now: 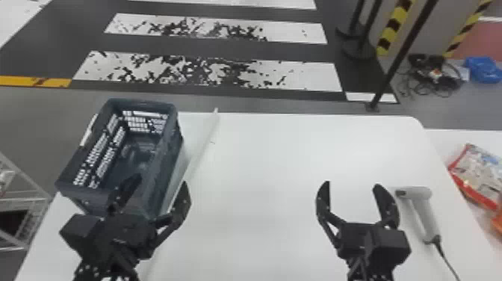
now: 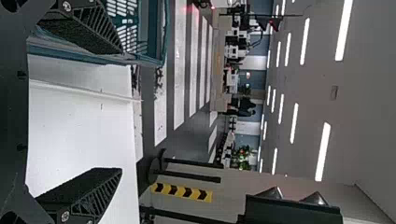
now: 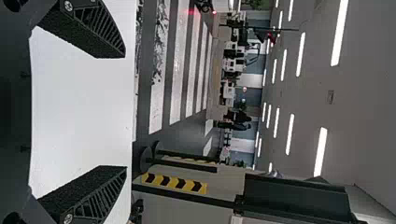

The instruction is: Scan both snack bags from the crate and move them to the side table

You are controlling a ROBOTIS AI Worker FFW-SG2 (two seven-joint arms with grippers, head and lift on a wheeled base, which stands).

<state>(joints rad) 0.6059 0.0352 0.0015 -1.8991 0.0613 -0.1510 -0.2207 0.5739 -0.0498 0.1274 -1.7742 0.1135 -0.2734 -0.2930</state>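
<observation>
Both the left gripper (image 1: 161, 180) and right gripper (image 1: 352, 184) gape wide, holding nothing. Past the tabletop's (image 1: 261, 160) right edge, a snack bag (image 1: 482, 173) and an orange packet (image 1: 498, 223), probably the second, lie on the side table (image 1: 437, 142); the transfer looks finished, leaving only a retreat.

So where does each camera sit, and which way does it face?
Head view: on the robot's head, facing forward and down at the white table, crate and scanner; left gripper and right gripper show.
Left wrist view: on the left wrist, looking past the left gripper's open fingers across the table into the room.
Right wrist view: likewise, past the right gripper's open fingers.
All three share the table and striped floor; head and left wrist, the crate.
</observation>
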